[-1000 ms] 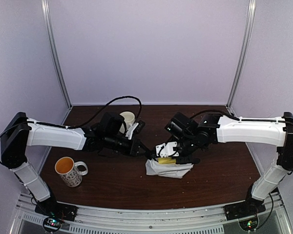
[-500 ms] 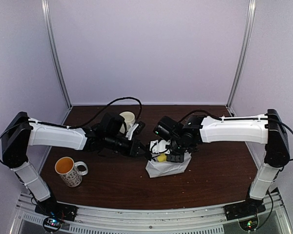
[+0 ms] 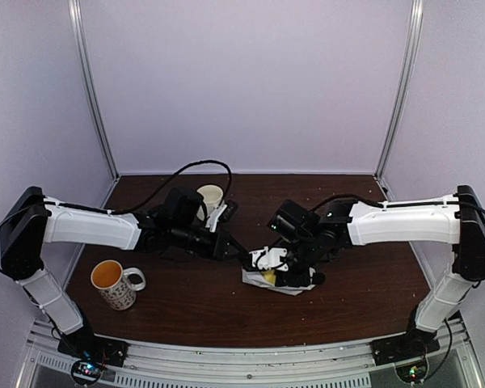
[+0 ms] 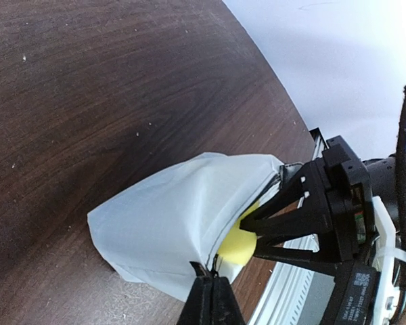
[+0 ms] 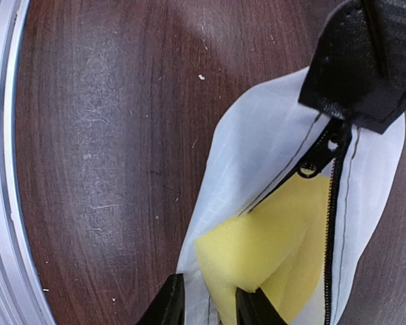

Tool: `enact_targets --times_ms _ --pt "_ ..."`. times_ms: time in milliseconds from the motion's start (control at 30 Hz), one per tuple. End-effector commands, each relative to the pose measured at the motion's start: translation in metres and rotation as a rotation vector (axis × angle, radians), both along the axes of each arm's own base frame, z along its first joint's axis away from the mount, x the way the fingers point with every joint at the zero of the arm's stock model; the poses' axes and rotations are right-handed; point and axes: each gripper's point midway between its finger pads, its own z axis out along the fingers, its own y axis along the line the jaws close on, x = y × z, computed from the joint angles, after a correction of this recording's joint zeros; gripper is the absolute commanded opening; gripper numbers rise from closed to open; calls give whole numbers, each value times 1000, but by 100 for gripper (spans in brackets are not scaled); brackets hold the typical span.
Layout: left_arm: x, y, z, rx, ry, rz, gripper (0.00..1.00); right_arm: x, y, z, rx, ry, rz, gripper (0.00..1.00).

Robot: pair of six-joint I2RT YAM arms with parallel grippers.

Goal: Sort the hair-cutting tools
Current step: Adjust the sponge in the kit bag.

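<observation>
Fingers: left fingers pinched together on the zipper edge of the white zip pouch, holding its mouth up. Right fingers opening around the yellow sponge, which sits partly inside the pouch mouth.
Pouch: on the dark wooden table, near its middle, between the two arms.
Patterned mug: near left, orange inside.
Cream cup: toward the back, behind the left arm.
Hair-cutting tools: cannot be made out in any view.
</observation>
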Motion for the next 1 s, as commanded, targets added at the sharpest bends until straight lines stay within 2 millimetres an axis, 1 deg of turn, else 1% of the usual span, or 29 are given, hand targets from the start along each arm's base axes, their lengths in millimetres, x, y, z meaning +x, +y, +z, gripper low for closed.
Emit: enact_targets --times_ms 0,100,133,267,333,400,467,567,600,700,867,967 --pt "11 -4 35 -101 -104 14 0 9 -7 0 35 39 -47 28" --pt "9 -7 29 -102 -87 -7 0 18 -7 14 106 71 -68 32" --pt "8 -8 28 -101 -81 -12 0 17 -8 20 124 86 -63 33" --pt "7 -8 24 -84 -74 -28 0 24 -13 46 191 26 -75 35" --pt "7 -8 21 -73 -78 -34 0 26 -14 53 210 -2 -82 37" --pt "7 -8 19 -63 -76 -38 0 25 -16 55 212 -10 -84 36" --pt "7 -8 17 -60 -73 -37 0 24 -18 53 200 -10 -83 33" --pt "6 -8 16 -64 -68 -37 0 20 -21 42 168 9 -54 21" --pt "6 -8 16 -65 -68 -36 0 19 -20 39 160 13 -50 19" --pt "6 -9 14 -69 -60 -40 0 25 -14 32 156 13 -61 17" --pt "4 -13 16 -89 -51 -53 0 53 2 17 133 -16 -145 16" --pt "3 -14 16 -98 -40 -61 0 62 10 11 153 -10 -201 22"
